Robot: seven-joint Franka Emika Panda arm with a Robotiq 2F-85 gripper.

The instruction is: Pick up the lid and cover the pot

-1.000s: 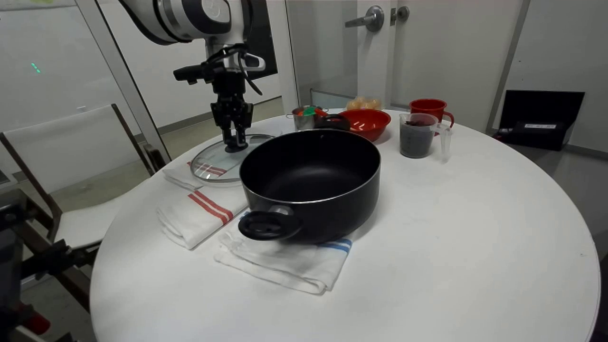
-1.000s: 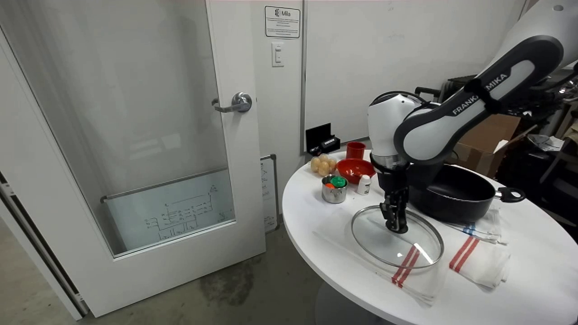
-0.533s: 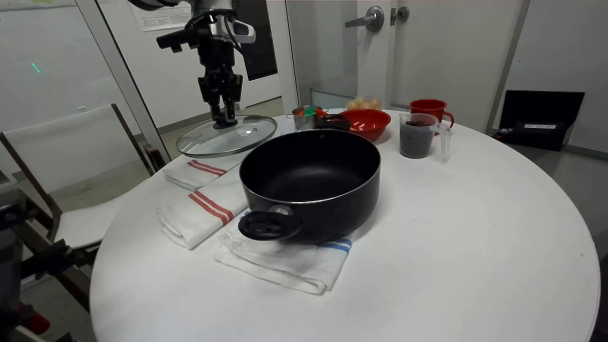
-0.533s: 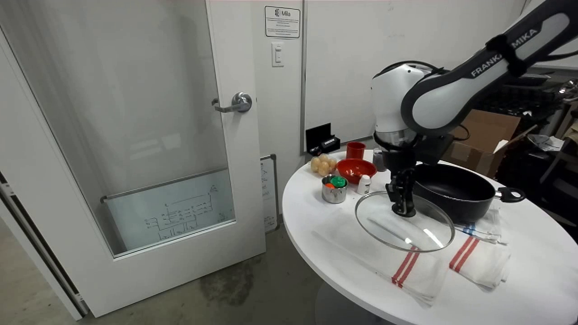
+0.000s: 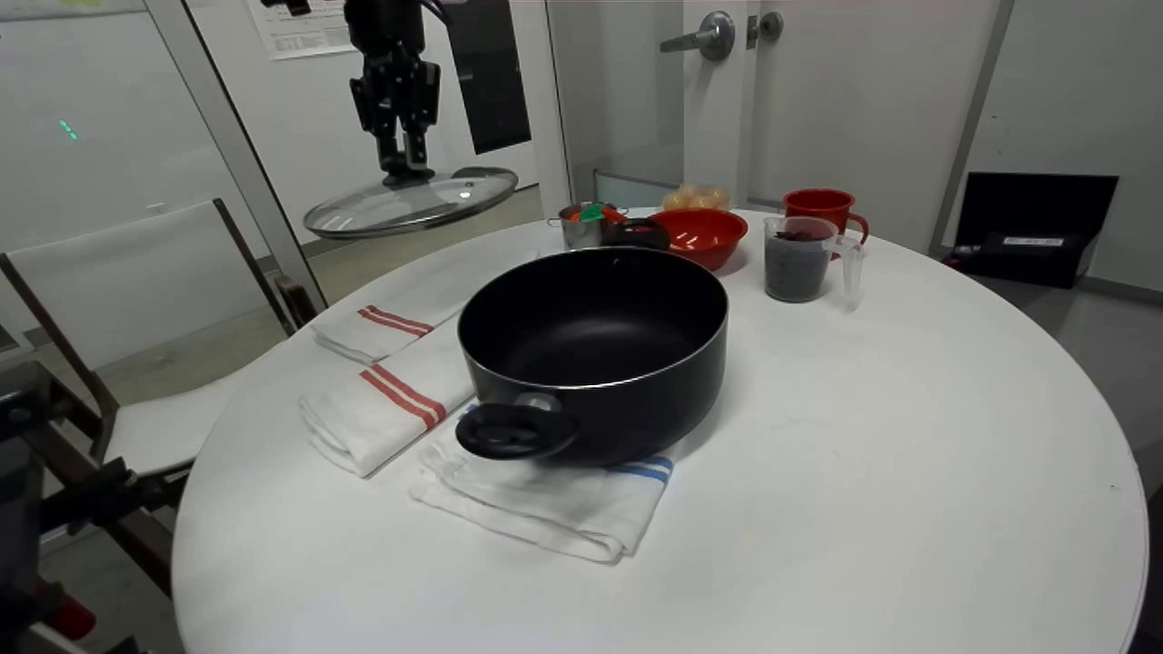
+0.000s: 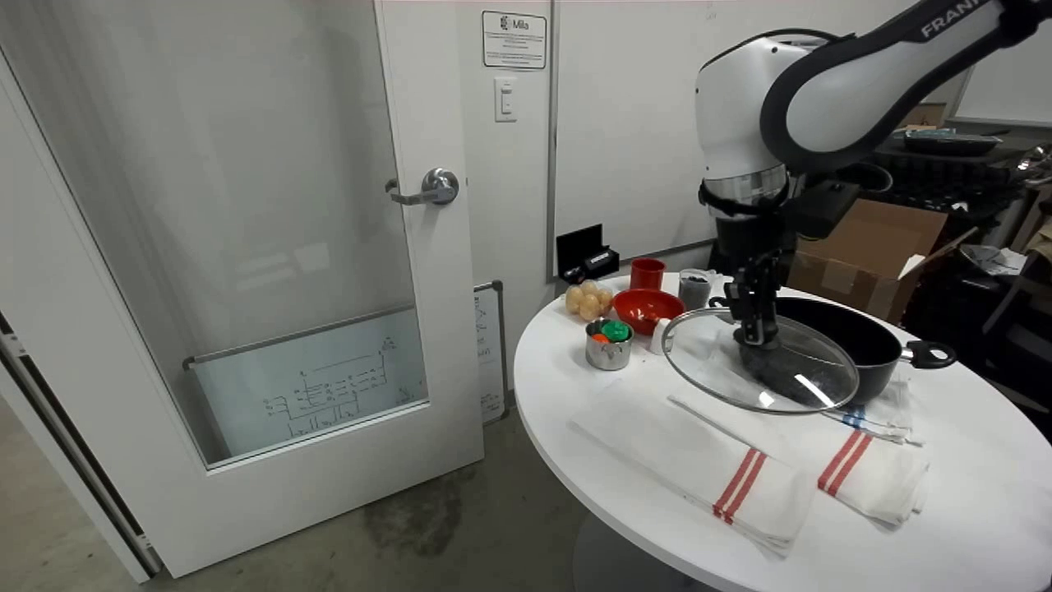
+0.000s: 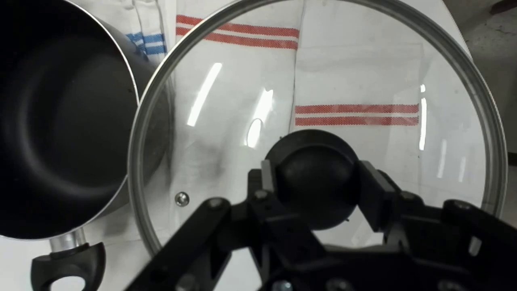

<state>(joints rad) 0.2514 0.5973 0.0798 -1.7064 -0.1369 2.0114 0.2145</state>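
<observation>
The round glass lid (image 5: 413, 207) hangs in the air with a slight tilt, above the table's edge in an exterior view. It also shows in an exterior view (image 6: 793, 374) and the wrist view (image 7: 226, 161). My gripper (image 5: 404, 166) is shut on the lid's black knob (image 7: 313, 149), with a finger on either side in the wrist view (image 7: 315, 178). The big black pot (image 5: 654, 409) stands open on the table, beside and lower than the lid. Its inside looks bare. In an exterior view the lid overlaps part of the pot (image 6: 875, 378). In the wrist view the pot (image 7: 72, 101) is at left.
Folded white towels with red stripes (image 5: 400, 395) lie beside the pot, and a blue-striped towel (image 5: 545, 509) lies partly under it. Behind stand a steel cup (image 6: 608, 355), red bowl (image 5: 700, 238), measuring cup (image 5: 795, 268), red mug (image 5: 818, 204) and round yellowish items (image 6: 588, 301).
My gripper has lifted the lid from the towel and table to well above them. The lid has kept rising over the last half second. The pot has not moved.
</observation>
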